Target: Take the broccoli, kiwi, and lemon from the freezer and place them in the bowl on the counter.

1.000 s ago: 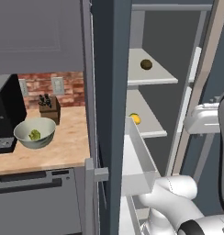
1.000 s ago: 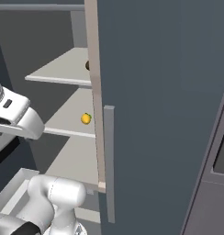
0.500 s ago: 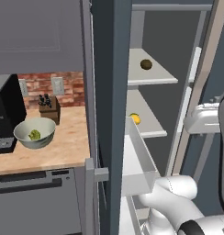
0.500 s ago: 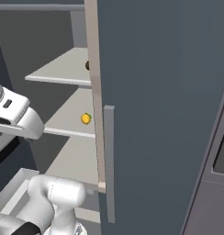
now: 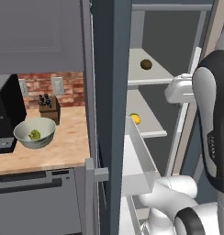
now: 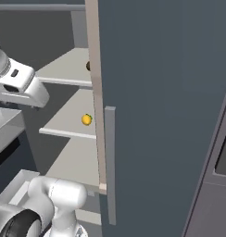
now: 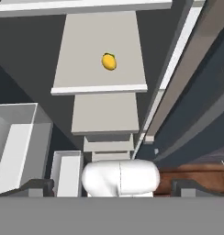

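Lemon [image 5: 135,119] is seen at the centre of the left base view, lying on a white shelf [image 5: 146,120] inside the open freezer [image 5: 111,92]; in the hand view it sits in the upper middle [image 7: 109,61]. Kiwi [image 5: 146,64] rests on the shelf above, toward the upper centre. Broccoli [image 5: 35,135] is already lying in the bowl [image 5: 35,133] on the counter [image 5: 58,147] at the left, beside a black appliance [image 5: 4,114] and a knife block [image 5: 48,109]. The freezer's dark open door stands between the bowl and the shelves. A white door bin [image 5: 139,158] projects below the lemon. The gripper [image 7: 109,187] is held with its fingers spread wide apart and nothing between them.
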{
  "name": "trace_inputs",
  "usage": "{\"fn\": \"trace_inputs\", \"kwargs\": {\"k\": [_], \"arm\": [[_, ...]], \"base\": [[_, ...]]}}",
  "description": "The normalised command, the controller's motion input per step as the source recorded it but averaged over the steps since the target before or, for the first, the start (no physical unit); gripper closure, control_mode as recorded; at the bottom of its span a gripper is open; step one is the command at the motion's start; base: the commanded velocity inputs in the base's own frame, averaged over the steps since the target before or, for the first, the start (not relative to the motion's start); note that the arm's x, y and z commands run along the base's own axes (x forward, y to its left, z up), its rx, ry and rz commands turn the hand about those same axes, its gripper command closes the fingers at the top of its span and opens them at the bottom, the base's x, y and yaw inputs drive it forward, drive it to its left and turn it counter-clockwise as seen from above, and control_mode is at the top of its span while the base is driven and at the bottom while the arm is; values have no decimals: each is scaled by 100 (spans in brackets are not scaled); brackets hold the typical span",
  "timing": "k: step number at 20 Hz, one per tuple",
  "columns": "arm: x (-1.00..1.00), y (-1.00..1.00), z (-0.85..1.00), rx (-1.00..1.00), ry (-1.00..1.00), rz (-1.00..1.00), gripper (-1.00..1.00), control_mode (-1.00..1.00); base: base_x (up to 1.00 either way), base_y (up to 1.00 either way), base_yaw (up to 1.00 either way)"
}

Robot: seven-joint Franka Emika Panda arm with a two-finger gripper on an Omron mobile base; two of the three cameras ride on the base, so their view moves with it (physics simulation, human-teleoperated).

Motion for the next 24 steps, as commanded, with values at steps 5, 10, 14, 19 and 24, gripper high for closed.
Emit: {"fn": "trace_inputs", "kwargs": {"k": [5,10,14,19,24], "arm": [[82,2,21,0,-3,0,-100,-100],[55,1,-7,0,-18,0,-100,-100],[3,0,-2,0,-51,0,-100,-100],[40,1,2,0,-33,0,-100,-100],[86,7,3,0,0,-4,-100,-100]], "base": [[0,0,0],[0,0,0],[0,0,0],[0,0,0],[0,0,0]]}}
